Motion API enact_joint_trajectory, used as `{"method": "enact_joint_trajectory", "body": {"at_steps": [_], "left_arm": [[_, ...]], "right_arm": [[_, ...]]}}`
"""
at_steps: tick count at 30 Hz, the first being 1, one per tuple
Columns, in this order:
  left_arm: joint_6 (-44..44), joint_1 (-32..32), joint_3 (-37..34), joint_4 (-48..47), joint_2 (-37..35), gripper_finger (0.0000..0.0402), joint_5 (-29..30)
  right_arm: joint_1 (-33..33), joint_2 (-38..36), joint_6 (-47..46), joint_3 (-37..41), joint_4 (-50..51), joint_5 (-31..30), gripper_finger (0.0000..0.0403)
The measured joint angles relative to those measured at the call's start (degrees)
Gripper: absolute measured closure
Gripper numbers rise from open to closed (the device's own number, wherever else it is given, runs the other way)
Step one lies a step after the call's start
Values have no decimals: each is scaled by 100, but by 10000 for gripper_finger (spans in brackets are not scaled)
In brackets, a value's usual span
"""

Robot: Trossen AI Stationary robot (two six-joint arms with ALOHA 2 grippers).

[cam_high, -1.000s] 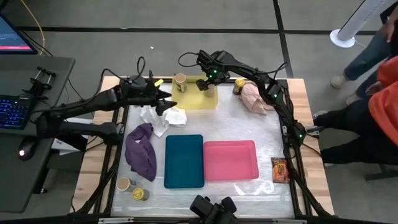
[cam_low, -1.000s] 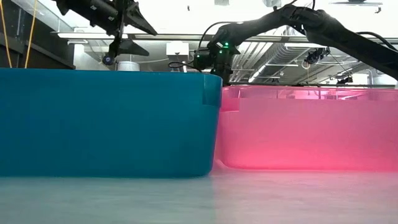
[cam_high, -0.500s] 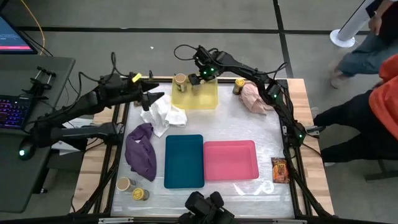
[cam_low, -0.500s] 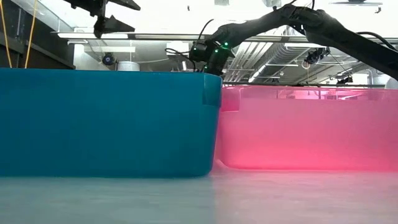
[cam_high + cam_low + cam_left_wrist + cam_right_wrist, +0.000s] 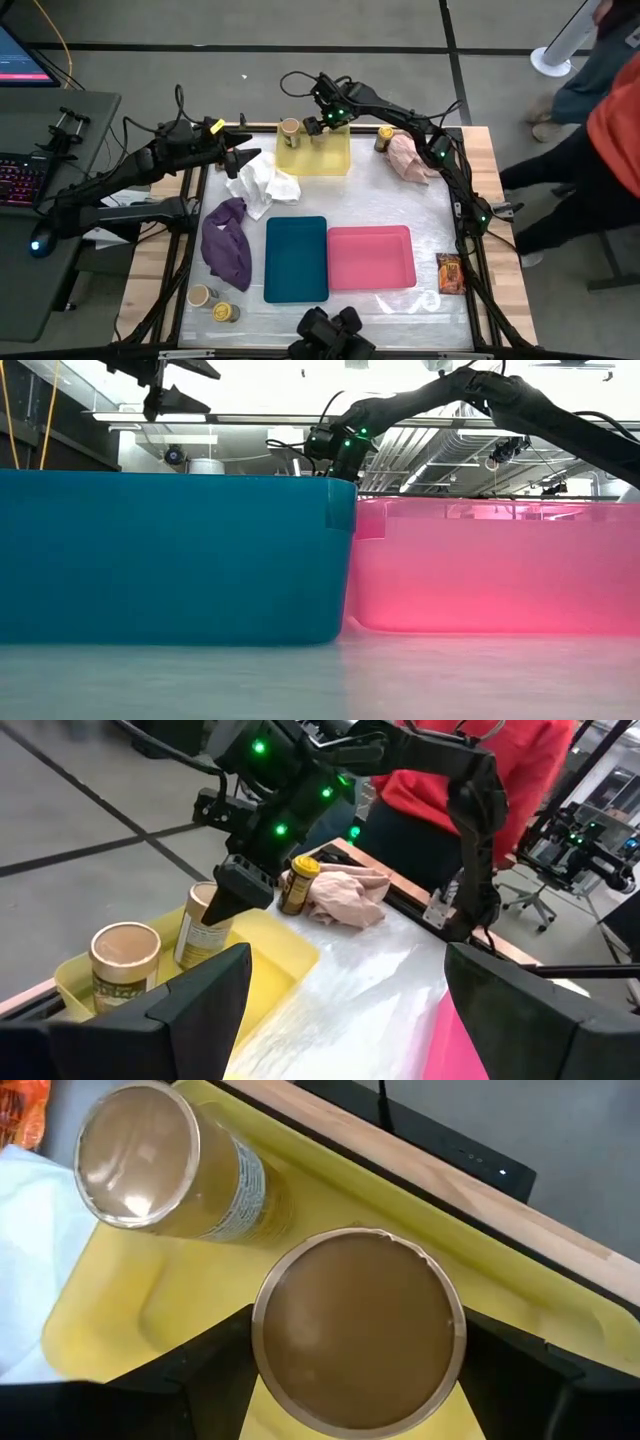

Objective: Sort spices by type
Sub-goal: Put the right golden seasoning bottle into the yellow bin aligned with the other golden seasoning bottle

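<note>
My right gripper [image 5: 314,126] hangs straight above the tan-lidded jar [image 5: 358,1328] it is setting in the yellow tray [image 5: 335,160]. The jar stands upright, its long axis in line with my reach, so the coming move is straight up and away. The fingers [image 5: 215,1350] flank the lid on either side; whether they press it or stand just clear, I cannot tell. A second tan-lidded jar [image 5: 289,128] stands just beside it in the tray's far left corner.

My left gripper [image 5: 248,160] waits spread apart over the white cloth [image 5: 265,185]. A second ago it was further in over the cloth, and my right gripper was nearer the tray's middle; both have since shifted left, the right one toward the standing jar.
</note>
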State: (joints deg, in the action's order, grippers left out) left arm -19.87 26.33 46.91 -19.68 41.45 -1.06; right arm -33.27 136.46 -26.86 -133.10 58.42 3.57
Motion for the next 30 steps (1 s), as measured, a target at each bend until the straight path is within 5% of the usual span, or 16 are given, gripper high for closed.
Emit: {"method": "enact_joint_trajectory", "body": {"at_steps": [30], "left_arm": [[-90,-2,0,-68,0,82,4]], "right_arm": [[268,13,742,0,-2,-465,107]]}}
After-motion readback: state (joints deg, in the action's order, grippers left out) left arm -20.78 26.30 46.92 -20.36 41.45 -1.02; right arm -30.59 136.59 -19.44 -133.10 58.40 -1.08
